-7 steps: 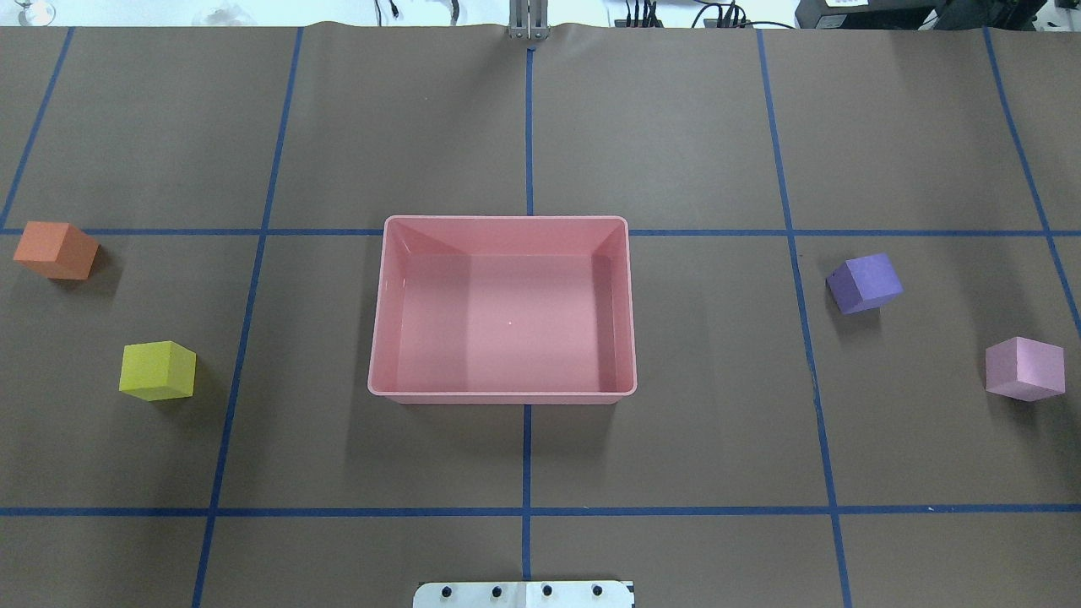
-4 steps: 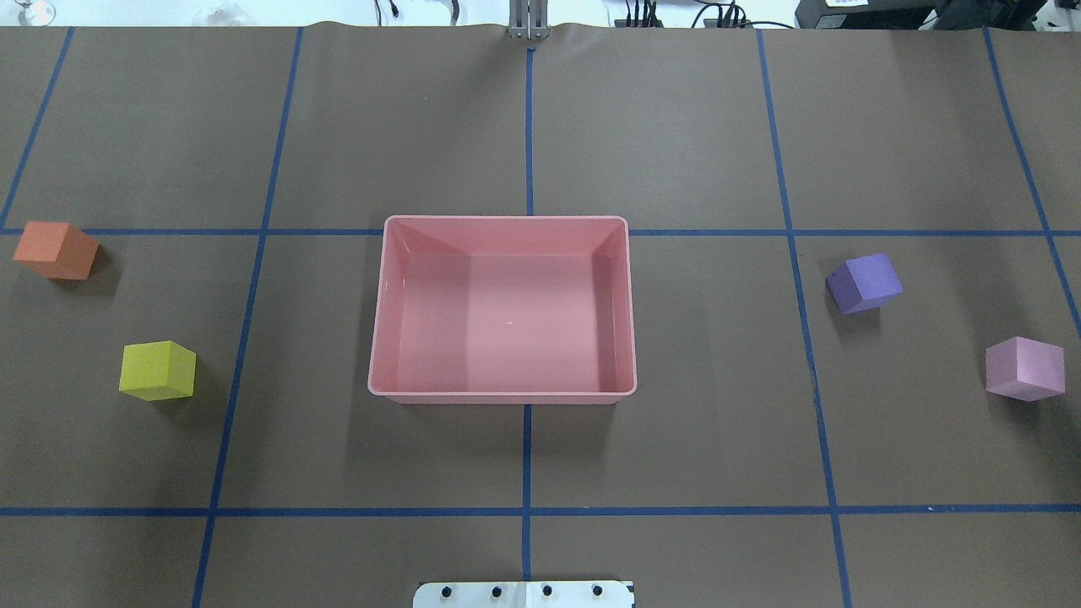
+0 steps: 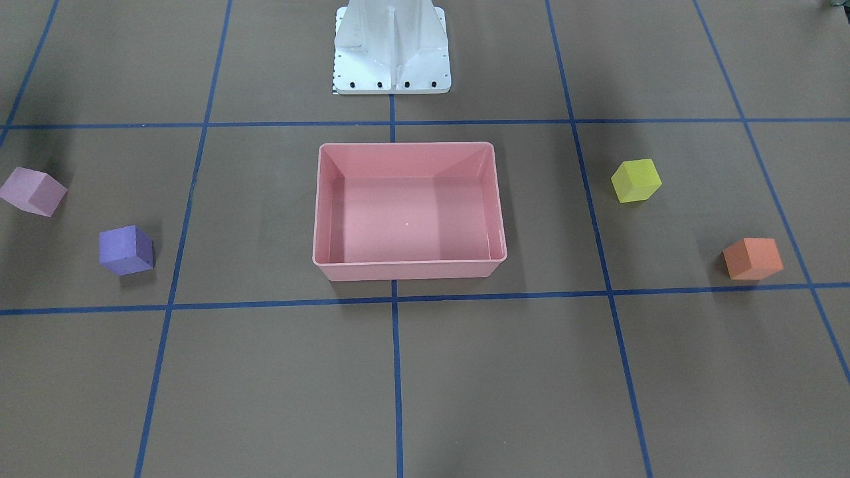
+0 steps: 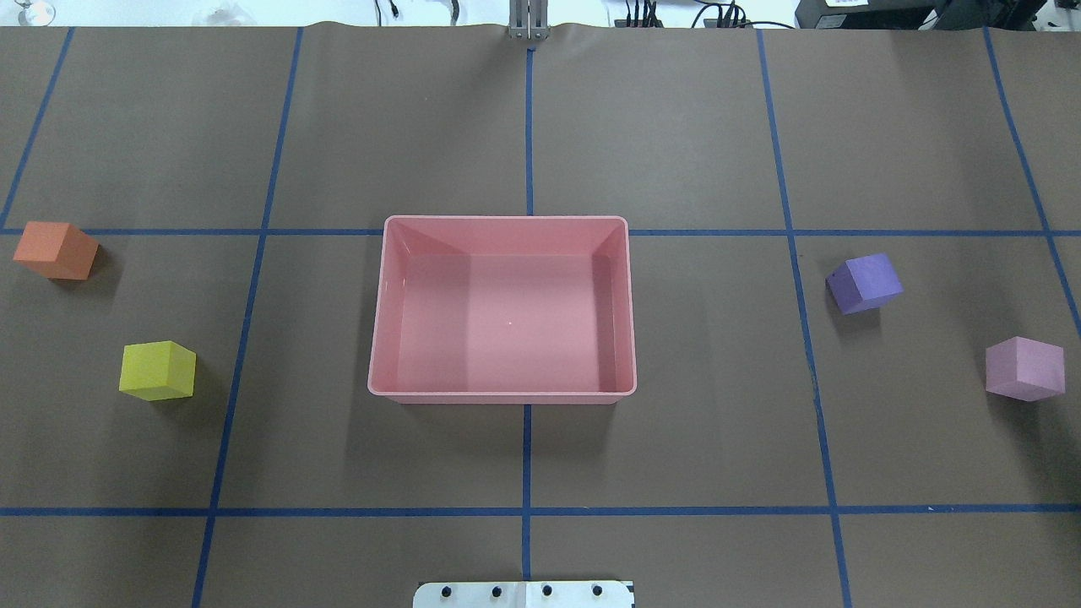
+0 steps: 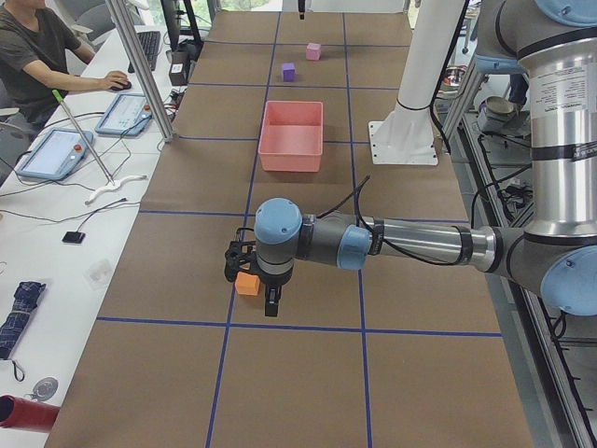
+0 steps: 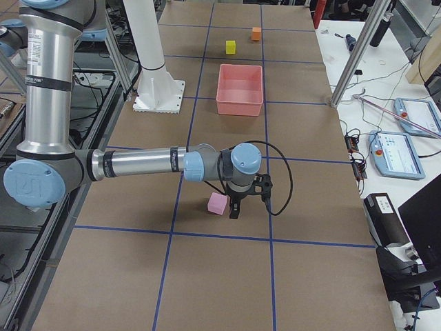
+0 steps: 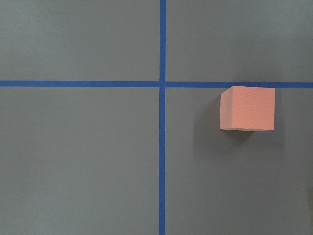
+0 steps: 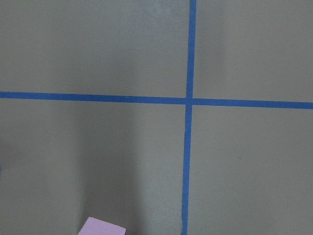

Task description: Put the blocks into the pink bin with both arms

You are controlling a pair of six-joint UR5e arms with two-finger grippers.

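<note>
The pink bin (image 4: pixel 502 393) sits empty at the table's middle. The orange block (image 4: pixel 56 250) and the yellow block (image 4: pixel 157 370) lie on its left. The purple block (image 4: pixel 863 283) and the light pink block (image 4: pixel 1024 368) lie on its right. My left gripper (image 5: pixel 254 291) shows only in the exterior left view, right by the orange block (image 5: pixel 246 285); it is open. My right gripper (image 6: pixel 247 205) shows only in the exterior right view, beside the light pink block (image 6: pixel 218 203); it is open. No fingers show in either wrist view.
The white pedestal base (image 3: pixel 392 50) stands in front of the bin. Blue tape lines (image 4: pixel 526 456) cross the brown table cover. An operator (image 5: pixel 37 56) sits at a side bench with tablets (image 5: pixel 56 154). The orange block also shows in the left wrist view (image 7: pixel 247 107).
</note>
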